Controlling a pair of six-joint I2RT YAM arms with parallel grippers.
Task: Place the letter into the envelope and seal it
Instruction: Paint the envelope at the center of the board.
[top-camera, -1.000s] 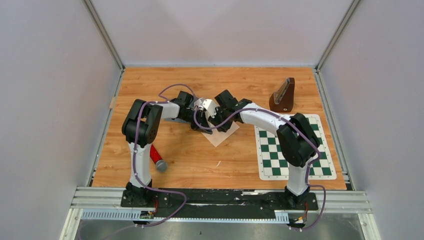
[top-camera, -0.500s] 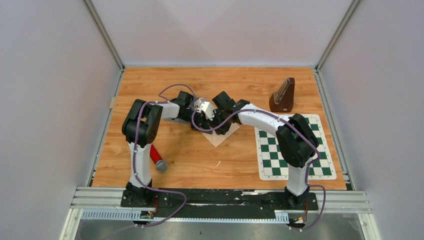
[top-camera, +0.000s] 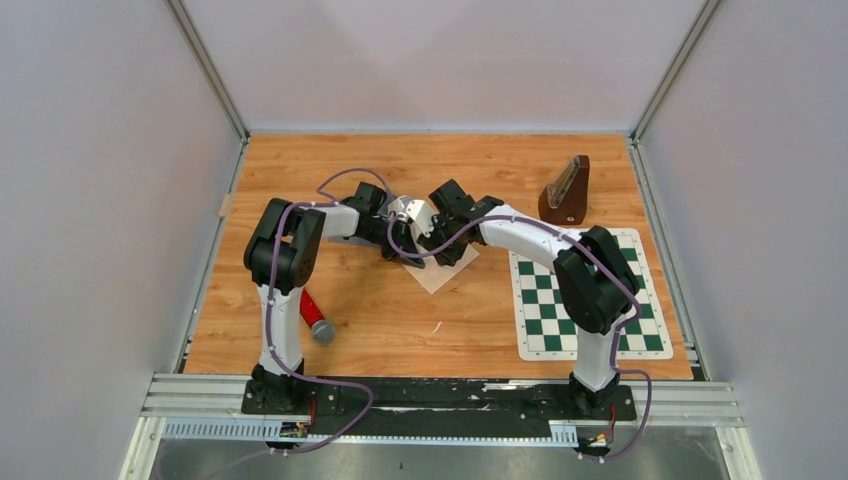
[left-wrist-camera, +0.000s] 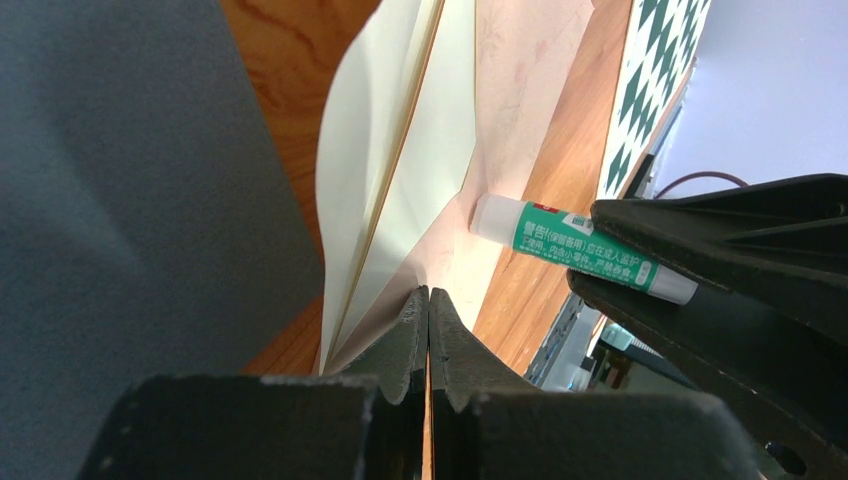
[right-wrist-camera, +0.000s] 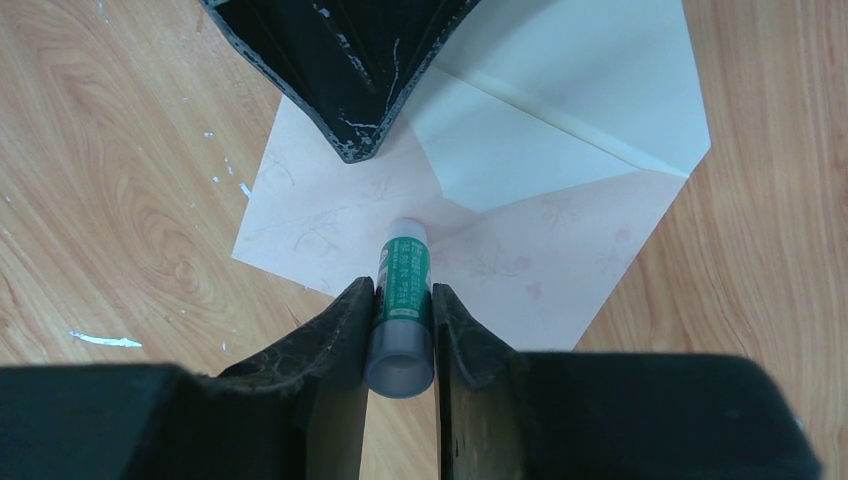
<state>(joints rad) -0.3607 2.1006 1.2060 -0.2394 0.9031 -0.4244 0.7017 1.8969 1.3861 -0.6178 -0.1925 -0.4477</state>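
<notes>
A pale pink envelope (top-camera: 440, 272) (right-wrist-camera: 520, 270) lies on the wooden table with its cream flap (right-wrist-camera: 540, 130) (left-wrist-camera: 380, 150) open and standing up. My left gripper (left-wrist-camera: 428, 292) (top-camera: 403, 248) is shut, its closed tips against the base of that raised flap. I cannot tell if paper is pinched between them. My right gripper (right-wrist-camera: 402, 290) (top-camera: 442, 243) is shut on a green-and-white glue stick (right-wrist-camera: 405, 275) (left-wrist-camera: 570, 245), whose white tip points down at the envelope's body just below the flap. The letter does not show on its own.
A red pen-like object with a grey end (top-camera: 316, 318) lies near the left arm's base. A green-and-white chequered mat (top-camera: 585, 300) covers the right side of the table. A brown wedge-shaped stand (top-camera: 566, 190) sits at the back right.
The right gripper with the glue stick shifted slightly left over the envelope and came back. The left gripper stayed at the flap.
</notes>
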